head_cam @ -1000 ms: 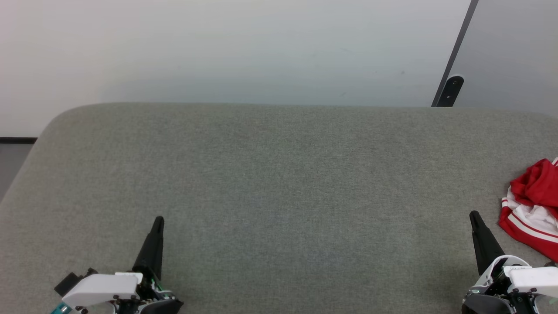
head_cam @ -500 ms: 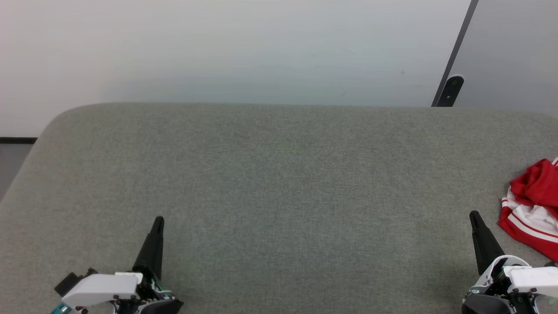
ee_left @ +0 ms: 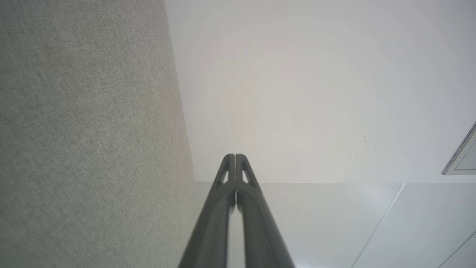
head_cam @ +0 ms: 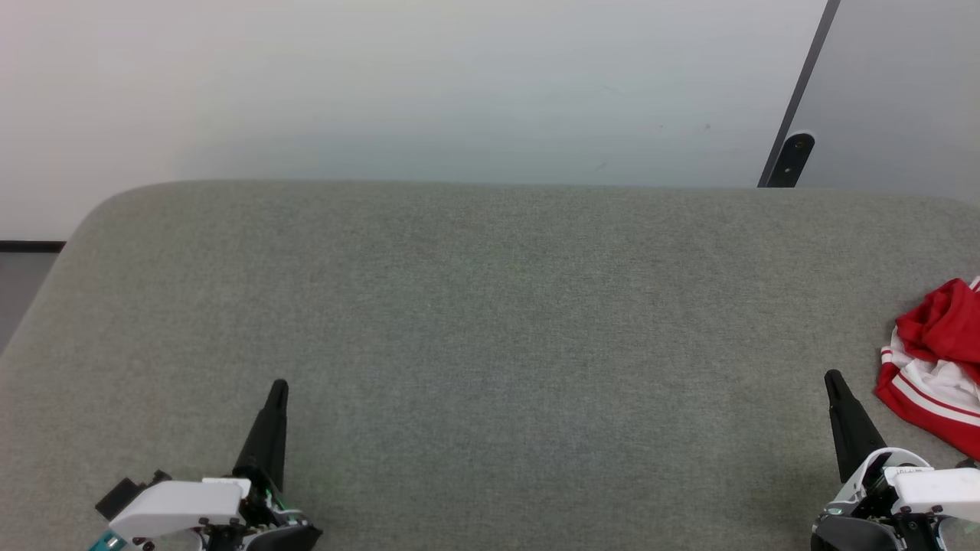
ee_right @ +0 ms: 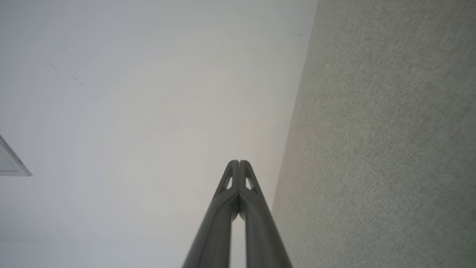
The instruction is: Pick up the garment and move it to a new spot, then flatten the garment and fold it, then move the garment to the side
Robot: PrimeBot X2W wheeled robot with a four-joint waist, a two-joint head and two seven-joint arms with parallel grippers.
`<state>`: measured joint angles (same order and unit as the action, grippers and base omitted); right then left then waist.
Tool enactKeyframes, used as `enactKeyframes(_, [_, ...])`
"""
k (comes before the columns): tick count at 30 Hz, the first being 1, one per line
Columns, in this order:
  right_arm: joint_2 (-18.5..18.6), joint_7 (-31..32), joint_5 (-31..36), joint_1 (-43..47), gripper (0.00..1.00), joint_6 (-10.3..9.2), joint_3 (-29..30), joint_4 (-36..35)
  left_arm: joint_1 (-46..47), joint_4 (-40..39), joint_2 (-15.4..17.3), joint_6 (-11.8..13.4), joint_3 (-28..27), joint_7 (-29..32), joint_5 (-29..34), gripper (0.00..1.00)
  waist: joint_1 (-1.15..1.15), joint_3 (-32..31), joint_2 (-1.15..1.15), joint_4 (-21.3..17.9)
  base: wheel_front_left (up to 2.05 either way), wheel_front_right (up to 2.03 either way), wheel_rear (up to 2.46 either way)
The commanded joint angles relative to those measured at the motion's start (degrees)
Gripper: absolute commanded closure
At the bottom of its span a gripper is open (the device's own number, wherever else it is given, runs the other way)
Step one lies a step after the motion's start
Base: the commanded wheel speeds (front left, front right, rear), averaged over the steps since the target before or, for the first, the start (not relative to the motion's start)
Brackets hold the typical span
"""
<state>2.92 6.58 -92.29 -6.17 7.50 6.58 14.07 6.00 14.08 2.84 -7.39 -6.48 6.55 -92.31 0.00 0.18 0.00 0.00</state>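
At the right edge of the head view, the garment [head_cam: 935, 367] lies crumpled on the grey fabric-covered table [head_cam: 490, 306]. Red folds sit on top and white cloth with red stripes lies beneath. The frame edge cuts off part of it.

The right gripper [head_cam: 833, 379] stands just left of the garment, apart from it, clenched and grasping nothing. The left gripper [head_cam: 279, 389] stands well apart from the garment at the lower left, also clenched and empty.

The head view gives the layout. The wrist views give the finger detail:
- Left wrist view: the two dark fingers [ee_left: 219, 212] meet at their tips. Table fabric runs along the left side and a pale wall [ee_left: 297, 93] lies ahead.
- Right wrist view: the fingers meet the same way. Table fabric runs along the right side.

A grey panel [head_cam: 903, 84] with a dark bracket [head_cam: 788, 157] stands at the upper right of the head view.
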Motion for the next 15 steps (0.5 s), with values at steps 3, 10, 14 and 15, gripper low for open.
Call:
enactKeyframes(3, [-0.2, 0.1, -0.2, -0.2, 1.0, -0.02, 0.0, -0.1, 0.5, -0.1, 0.0, -0.2, -0.1, 0.2, -0.2, 1.0, 0.0, 0.0, 0.0, 0.0, 0.0, 0.0, 0.0])
enactKeyframes(10, [-0.2, 0.1, -0.2, -0.2, 1.0, -0.02, 0.0, -0.1, 0.5, -0.1, 0.0, -0.2, -0.1, 0.2, -0.2, 1.0, 0.0, 0.0, 0.0, 0.0, 0.0, 0.0, 0.0])
enactKeyframes(14, [-0.2, 0.1, -0.2, -0.2, 1.0, -0.02, 0.0, -0.1, 0.5, -0.1, 0.0, -0.2, -0.1, 0.2, -0.2, 1.0, 0.0, 0.0, 0.0, 0.0, 0.0, 0.0, 0.0])
enactKeyframes(15, [-0.2, 0.1, -0.2, -0.2, 1.0, -0.03, 0.0, -0.1, 0.5, -0.1, 0.0, -0.2, -0.1, 0.2, -0.2, 1.0, 0.0, 0.0, 0.0, 0.0, 0.0, 0.0, 0.0])
